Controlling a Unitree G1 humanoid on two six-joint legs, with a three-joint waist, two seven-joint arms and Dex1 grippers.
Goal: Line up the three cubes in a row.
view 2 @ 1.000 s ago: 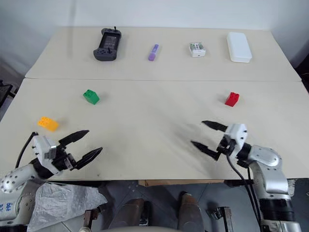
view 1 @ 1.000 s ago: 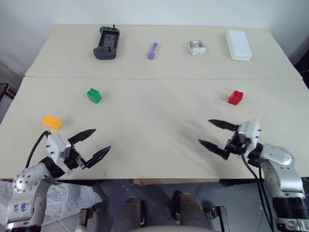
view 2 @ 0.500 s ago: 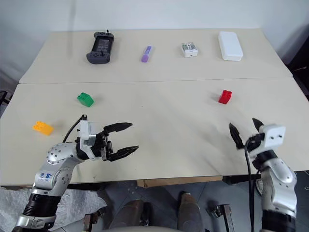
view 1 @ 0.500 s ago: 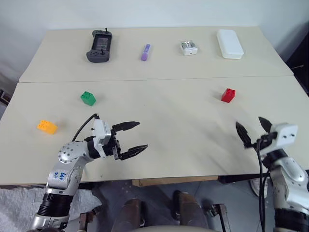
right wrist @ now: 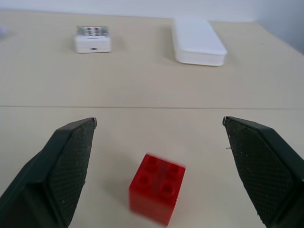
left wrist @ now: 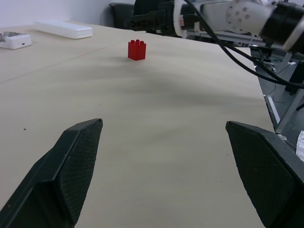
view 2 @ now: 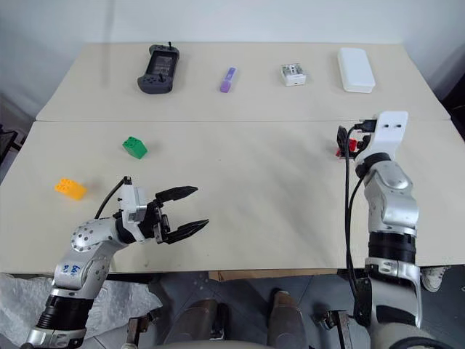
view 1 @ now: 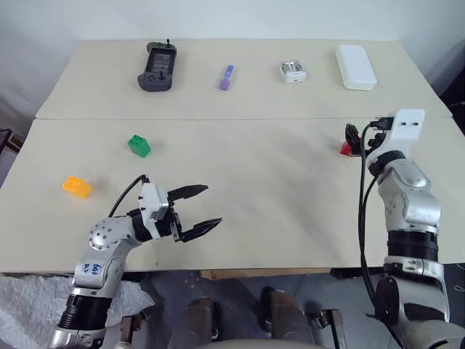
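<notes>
The right gripper (right wrist: 159, 166), jaws spread wide and empty, hovers just short of the small studded red plastic cube (right wrist: 156, 194), which sits dead ahead between its fingers; the open left gripper (view 1: 196, 211) waits well away.

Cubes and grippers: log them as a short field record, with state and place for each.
red cube: upright on the front table, between the open fingers of the right gripper, not gripped
green cube: on the table's left part, untouched
orange-yellow cube: near the left edge, untouched
left gripper: open, empty, above the table, clear of all cubes
row: not formed
</notes>
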